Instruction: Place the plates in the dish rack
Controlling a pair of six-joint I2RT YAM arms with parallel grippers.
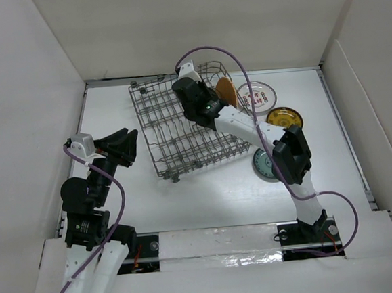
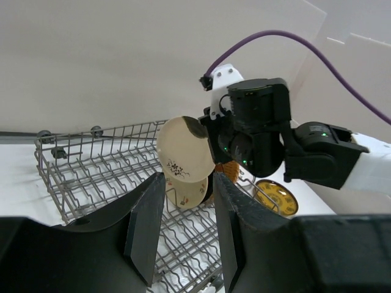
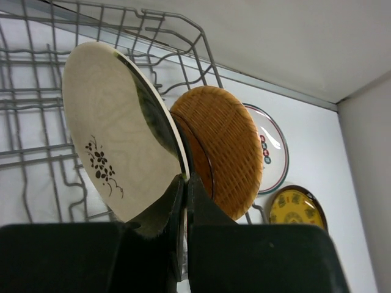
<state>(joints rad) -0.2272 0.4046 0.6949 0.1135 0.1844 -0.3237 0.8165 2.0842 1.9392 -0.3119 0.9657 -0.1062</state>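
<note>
My right gripper [image 3: 186, 180] is shut on the lower rim of a cream plate [image 3: 116, 134] with a dark flower sprig, held on edge over the dish rack [image 1: 174, 131]. Just behind it an orange-brown plate [image 3: 226, 146] stands upright at the rack's far right. In the left wrist view a second cream plate [image 2: 186, 190] leans in the rack below the held one [image 2: 183, 157]. My left gripper [image 1: 129, 146] hovers left of the rack, open, with nothing between its fingers.
On the table right of the rack lie a white plate with red marks [image 1: 256, 95], a patterned yellow plate [image 1: 284, 118] and a teal plate [image 1: 264, 165] half hidden by my right arm. White walls close in the table on three sides.
</note>
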